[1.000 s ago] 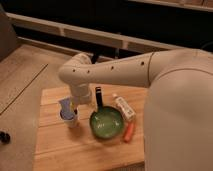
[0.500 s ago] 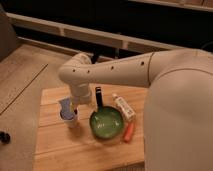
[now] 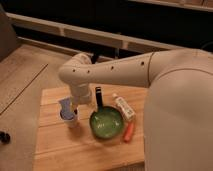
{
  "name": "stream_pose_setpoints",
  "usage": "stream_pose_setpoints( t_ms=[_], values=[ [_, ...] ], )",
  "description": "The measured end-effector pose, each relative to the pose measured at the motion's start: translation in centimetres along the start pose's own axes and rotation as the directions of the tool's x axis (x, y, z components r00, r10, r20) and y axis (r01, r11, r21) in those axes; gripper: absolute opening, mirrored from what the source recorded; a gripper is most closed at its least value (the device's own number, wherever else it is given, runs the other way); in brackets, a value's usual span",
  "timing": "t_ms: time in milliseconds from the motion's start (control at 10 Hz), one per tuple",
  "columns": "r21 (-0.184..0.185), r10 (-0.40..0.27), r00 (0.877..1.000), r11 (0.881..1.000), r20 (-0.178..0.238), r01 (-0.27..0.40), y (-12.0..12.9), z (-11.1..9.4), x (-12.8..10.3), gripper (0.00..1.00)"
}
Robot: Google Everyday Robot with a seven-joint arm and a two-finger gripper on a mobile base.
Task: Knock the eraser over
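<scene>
A small blue and white object (image 3: 66, 109), which looks like the eraser, stands upright on the left part of the wooden table (image 3: 55, 145). My white arm reaches in from the right and bends down over the table. My gripper (image 3: 76, 111) hangs from the wrist right beside this object, on its right side, close to or touching it.
A green pan (image 3: 106, 123) sits just right of the gripper. Its black handle points to the back. A white packet (image 3: 123, 107) and an orange-red stick (image 3: 129, 131) lie to the pan's right. The table's left edge drops to the floor.
</scene>
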Motion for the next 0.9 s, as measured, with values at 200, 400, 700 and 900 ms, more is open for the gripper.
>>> stream_pose_setpoints(
  t_ms=[200,400,700,900],
  values=[
    [0.000,0.000,1.000,1.000,0.000,0.000,0.00,0.00,0.00,0.65],
    [0.000,0.000,1.000,1.000,0.000,0.000,0.00,0.00,0.00,0.65],
    [0.000,0.000,1.000,1.000,0.000,0.000,0.00,0.00,0.00,0.65],
    [0.013,-0.010,1.000,1.000,0.017,0.010,-0.25,-0.38,-0.73,0.65]
  ],
)
